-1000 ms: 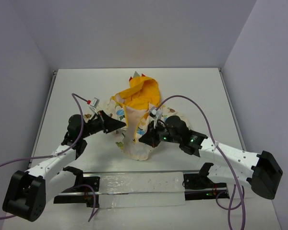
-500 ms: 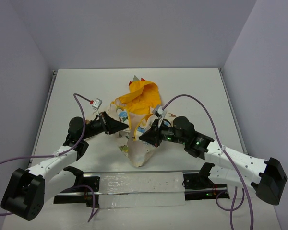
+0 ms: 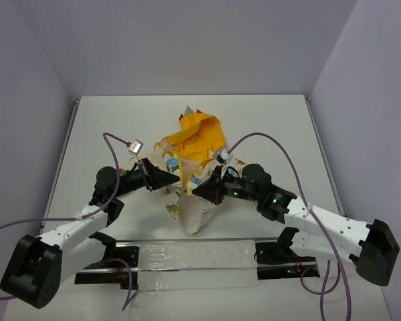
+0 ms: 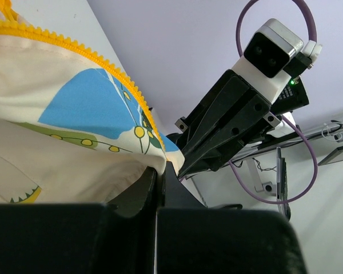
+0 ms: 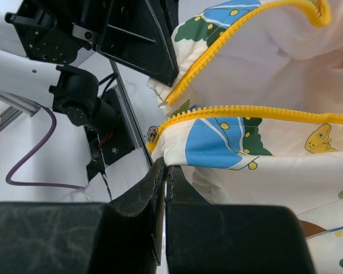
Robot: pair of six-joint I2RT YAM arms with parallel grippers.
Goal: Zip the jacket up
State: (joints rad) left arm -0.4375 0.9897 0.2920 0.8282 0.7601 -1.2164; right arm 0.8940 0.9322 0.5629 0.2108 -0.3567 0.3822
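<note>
The jacket [image 3: 190, 144] lies bunched mid-table, cream with cartoon prints, yellow-orange lining and hood facing up. Its lower cream part [image 3: 195, 212] hangs between the two arms. My left gripper [image 3: 174, 178] is shut on the jacket's left front edge; in the left wrist view [image 4: 161, 168] the cream hem beside the yellow zipper teeth [image 4: 126, 85] is pinched between the jaws. My right gripper [image 3: 196, 190] is shut on the right front edge; in the right wrist view [image 5: 166, 165] it grips the hem just under the zipper slider [image 5: 152, 134] at the end of the yellow teeth.
The white table [image 3: 267, 127] is walled by grey panels on three sides. A clear strip with mounts [image 3: 194, 257] runs along the near edge between the arm bases. Purple cables [image 3: 267, 144] loop over both arms.
Both grippers have risen a little with the jacket's front edges held. The jacket has bunched narrower and its lower part has gathered toward the near edge.
</note>
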